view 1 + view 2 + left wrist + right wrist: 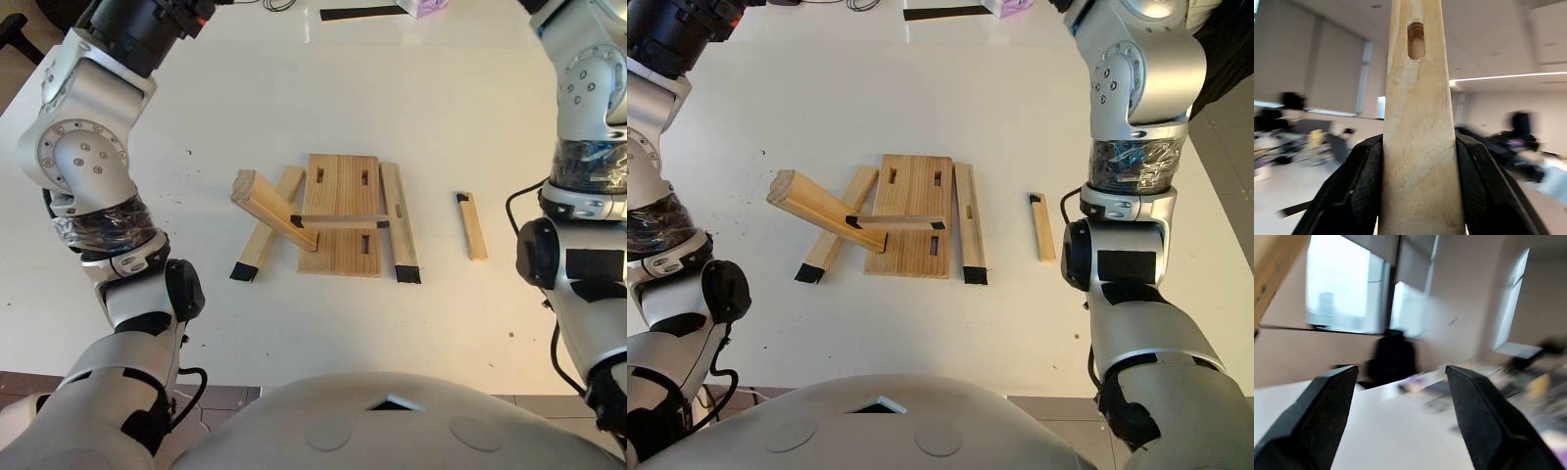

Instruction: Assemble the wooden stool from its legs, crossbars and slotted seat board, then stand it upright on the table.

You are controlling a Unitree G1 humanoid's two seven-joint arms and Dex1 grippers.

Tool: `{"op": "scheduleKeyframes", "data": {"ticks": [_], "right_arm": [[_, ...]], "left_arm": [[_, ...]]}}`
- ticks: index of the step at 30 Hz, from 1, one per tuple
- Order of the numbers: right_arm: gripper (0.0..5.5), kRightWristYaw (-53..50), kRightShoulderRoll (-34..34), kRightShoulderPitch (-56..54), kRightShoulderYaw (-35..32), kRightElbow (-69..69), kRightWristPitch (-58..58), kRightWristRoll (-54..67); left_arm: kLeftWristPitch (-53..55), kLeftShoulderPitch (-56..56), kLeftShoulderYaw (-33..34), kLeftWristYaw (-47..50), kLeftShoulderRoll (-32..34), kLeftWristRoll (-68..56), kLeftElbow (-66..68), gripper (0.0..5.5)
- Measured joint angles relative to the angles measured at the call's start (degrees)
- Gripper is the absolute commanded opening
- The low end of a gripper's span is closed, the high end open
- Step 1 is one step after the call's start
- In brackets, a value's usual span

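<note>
My left gripper (1420, 196) is clamped on a slotted wooden leg (1418, 122), my right gripper (1400, 406) gapes wide with nothing between its fingers (1317, 416) — though that tan edge (1273, 269) beside it may be wood — and the seat board (340, 186) lies flat on the table (441, 127), a crossbar (473, 225) well apart from it.

Seat board (913, 196) flat on table (1019, 98); crossbar (1043, 230) apart right.
</note>
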Motion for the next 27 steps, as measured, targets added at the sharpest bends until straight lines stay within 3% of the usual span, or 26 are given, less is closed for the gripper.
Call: {"op": "scheduleKeyframes", "data": {"ticks": [4, 13, 27], "right_arm": [[3.30, 8.71, 0.85, -4.75, -2.26, 1.37, 11.03, 12.19], [3.30, 29.28, -6.30, -6.08, -1.63, -0.80, 13.34, 18.33], [3.30, 36.21, -9.09, -6.23, -1.61, -0.76, 14.11, 20.68]], "left_arm": [[3.56, 0.98, -1.11, -7.72, 3.01, -5.61, -2.01, 1.99], [5.89, 4.44, -2.59, -21.70, 10.00, -9.89, -1.71, 1.99], [2.12, 8.80, -8.93, -31.80, 13.58, -4.06, -2.99, 1.99]]}}
